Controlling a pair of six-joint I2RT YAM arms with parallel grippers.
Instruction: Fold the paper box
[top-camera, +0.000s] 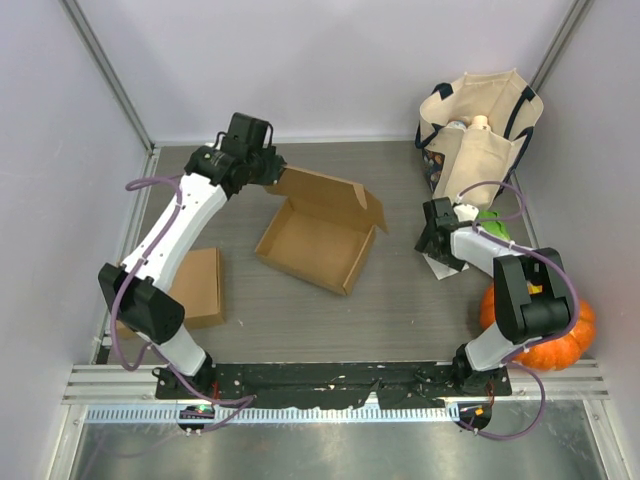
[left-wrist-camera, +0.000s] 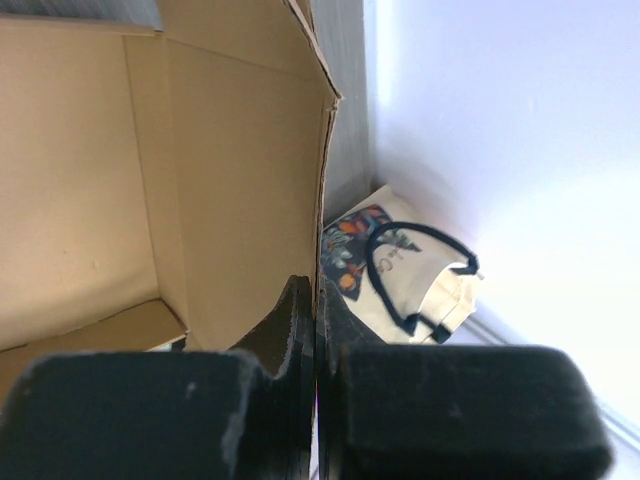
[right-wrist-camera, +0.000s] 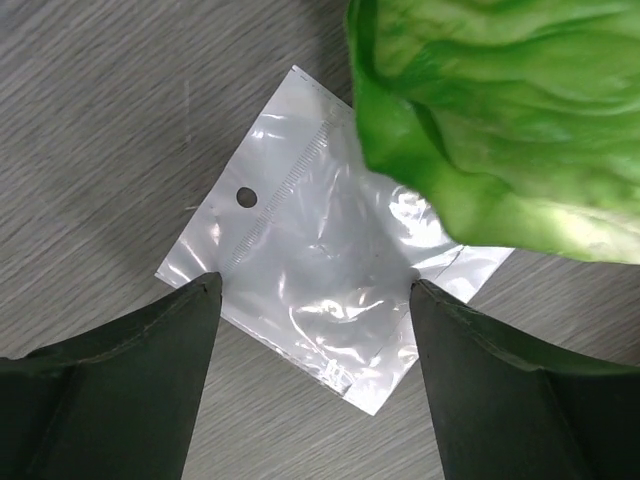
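Pinching a raised flap of the paper box at its 11 o'clock corner: left gripper — box lies mid-table; right gripper, 3 o'clock, jaws spread over plastic bag.

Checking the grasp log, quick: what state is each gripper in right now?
Left gripper: shut on a flap edge of the paper box.
Right gripper: open, holding nothing, above a plastic bag.

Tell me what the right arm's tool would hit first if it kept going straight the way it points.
Most likely the clear plastic bag lying flat on the table, straight ahead of the open right tool; the green leafy item sits aside.
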